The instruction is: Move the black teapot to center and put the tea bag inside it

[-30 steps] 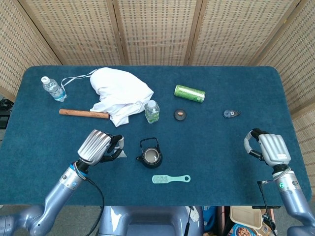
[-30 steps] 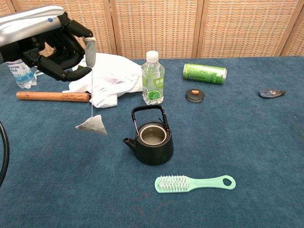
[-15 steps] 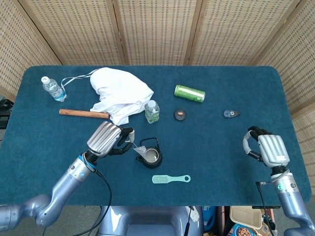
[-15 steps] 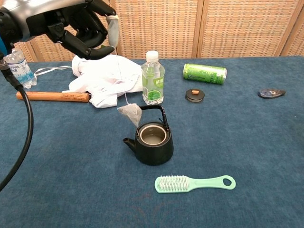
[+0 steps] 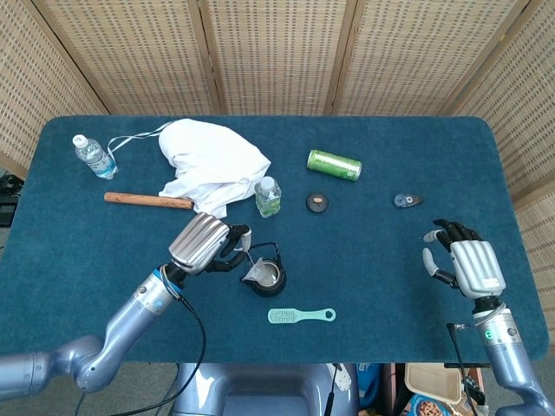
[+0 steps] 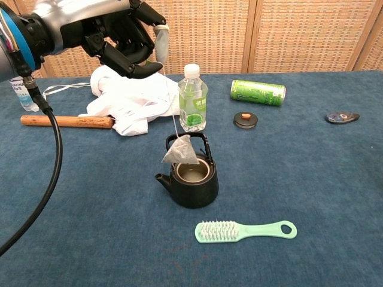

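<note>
The left hand (image 6: 122, 36) pinched the tea bag's tag, so the tea bag (image 6: 179, 152) dangled by its string right over the open mouth of the black teapot (image 6: 191, 179), which sat mid-tabletop (image 5: 390, 260). The right hand (image 5: 464, 260) hovered off to the side, fingers spread, holding nothing.

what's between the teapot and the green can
The small round black lid with an orange knob lies between black teapot and green can, clearest in chest view.

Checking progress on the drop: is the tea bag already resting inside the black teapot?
No, the tea bag hangs by its string from the left hand, above the black teapot.
</note>
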{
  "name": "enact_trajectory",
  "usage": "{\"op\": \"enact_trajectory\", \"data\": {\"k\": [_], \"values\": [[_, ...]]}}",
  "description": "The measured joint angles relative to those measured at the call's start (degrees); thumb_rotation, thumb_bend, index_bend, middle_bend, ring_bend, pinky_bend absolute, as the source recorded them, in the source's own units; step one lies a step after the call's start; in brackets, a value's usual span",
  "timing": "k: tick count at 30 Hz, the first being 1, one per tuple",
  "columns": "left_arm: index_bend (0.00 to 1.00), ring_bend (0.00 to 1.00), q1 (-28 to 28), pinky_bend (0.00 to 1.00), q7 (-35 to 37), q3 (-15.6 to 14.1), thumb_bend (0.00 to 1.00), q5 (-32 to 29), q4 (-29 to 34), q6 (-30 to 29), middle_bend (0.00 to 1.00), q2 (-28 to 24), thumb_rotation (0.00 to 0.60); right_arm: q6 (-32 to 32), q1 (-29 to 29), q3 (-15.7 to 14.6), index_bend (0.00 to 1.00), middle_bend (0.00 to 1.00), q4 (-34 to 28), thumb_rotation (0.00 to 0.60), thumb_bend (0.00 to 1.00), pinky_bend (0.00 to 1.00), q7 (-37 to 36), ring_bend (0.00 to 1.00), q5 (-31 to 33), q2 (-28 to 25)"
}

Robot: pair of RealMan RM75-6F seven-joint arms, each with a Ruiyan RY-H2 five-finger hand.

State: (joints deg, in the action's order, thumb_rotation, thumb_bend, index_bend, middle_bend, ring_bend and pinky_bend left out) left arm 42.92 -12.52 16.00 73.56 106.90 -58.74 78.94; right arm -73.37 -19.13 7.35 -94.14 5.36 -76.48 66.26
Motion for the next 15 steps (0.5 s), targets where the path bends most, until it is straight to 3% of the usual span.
{"op": "enact_trajectory", "data": {"k": [15], "values": [[0.64,0.78,2.12,0.81,-1.15,-1.28,0.43,-2.29,-2.22,0.94,0.84,2.52,0.6,-0.1,1.08,-0.42,0.39,0.28,0.73,0.0,0.65,0.31,-1.78,0.22,-0.63,0.06]]}}
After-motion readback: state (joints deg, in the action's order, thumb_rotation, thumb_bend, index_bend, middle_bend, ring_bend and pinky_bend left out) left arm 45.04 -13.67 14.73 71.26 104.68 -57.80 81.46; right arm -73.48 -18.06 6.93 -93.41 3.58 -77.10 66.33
